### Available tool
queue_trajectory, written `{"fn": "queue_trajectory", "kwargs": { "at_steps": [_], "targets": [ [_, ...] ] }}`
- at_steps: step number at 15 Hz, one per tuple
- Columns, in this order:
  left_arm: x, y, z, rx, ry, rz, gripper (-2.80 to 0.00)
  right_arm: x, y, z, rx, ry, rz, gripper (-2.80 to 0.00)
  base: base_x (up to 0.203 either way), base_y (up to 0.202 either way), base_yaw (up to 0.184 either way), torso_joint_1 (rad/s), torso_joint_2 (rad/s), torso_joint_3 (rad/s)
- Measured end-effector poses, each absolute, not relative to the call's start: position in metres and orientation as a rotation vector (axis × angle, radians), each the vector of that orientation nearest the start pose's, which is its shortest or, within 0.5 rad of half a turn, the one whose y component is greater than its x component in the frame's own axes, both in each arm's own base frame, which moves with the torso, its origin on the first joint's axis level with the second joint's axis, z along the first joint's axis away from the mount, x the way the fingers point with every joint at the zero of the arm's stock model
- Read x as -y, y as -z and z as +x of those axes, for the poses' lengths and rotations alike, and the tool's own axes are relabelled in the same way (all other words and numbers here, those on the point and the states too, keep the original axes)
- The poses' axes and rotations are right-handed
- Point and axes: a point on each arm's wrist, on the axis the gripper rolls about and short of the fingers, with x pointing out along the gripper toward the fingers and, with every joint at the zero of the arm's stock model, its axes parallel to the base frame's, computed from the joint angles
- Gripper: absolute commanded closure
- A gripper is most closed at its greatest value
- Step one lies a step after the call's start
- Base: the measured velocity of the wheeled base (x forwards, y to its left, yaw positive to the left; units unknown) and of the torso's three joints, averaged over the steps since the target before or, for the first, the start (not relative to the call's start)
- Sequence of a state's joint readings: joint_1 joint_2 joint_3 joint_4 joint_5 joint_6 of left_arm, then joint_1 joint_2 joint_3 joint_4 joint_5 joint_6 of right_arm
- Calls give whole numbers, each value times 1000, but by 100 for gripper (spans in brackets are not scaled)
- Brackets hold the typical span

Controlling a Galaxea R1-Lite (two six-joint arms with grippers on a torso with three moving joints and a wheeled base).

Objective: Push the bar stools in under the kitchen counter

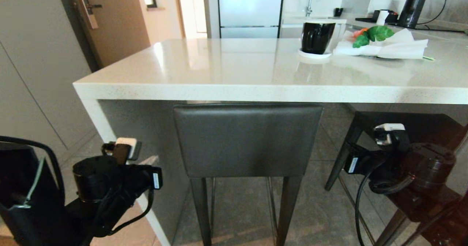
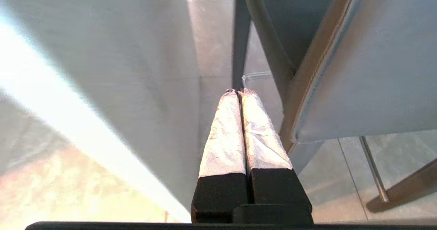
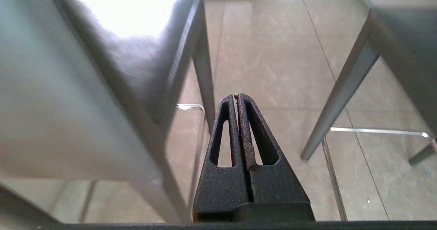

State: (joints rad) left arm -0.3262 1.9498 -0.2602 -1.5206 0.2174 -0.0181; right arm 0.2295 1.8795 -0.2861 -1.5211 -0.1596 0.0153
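Stool (image 1: 248, 140) under counter (image 1: 234, 74), second stool (image 1: 413, 129) right

Near stool (image 1: 248, 140): seat hidden behind its backrest, legs cut off at the frame bottom. Second stool (image 1: 413, 129) is mostly covered by the right arm and runs off the right edge. Kitchen counter (image 1: 234, 78) is cropped on the right.

Head cam looks down at counter (image 1: 256, 74); wrist cams low, sharing stool (image 1: 248, 140).

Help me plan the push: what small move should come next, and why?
Probably turn to the second stool on the right. The middle stool already has its backrest at the counter edge, and both the left gripper and right gripper are shut, touching nothing.
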Motion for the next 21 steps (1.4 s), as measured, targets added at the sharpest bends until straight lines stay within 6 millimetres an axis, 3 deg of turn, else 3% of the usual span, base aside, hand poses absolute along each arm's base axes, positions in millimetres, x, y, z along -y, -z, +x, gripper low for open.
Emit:
{"fn": "queue_trajectory", "kwargs": {
  "at_steps": [7,11,16,19,21],
  "targets": [
    [46,-140,159,35,40,-7,0,-35,-151,164,119,-66,11,0,0,0,0,0,0,0],
    [26,-168,107,141,6,-7,0,-23,-172,121,229,-41,-7,0,0,0,0,0,0,0],
    [1,-199,46,250,-92,15,0,-7,-219,58,337,1,-16,0,0,0,0,0,0,0],
    [-3,-204,-2,297,-70,43,0,3,-220,8,313,39,-32,0,0,0,0,0,0,0],
    [-3,-195,-33,288,-59,63,0,6,-217,-13,290,89,-49,0,0,0,0,0,0,0]
  ]
}}
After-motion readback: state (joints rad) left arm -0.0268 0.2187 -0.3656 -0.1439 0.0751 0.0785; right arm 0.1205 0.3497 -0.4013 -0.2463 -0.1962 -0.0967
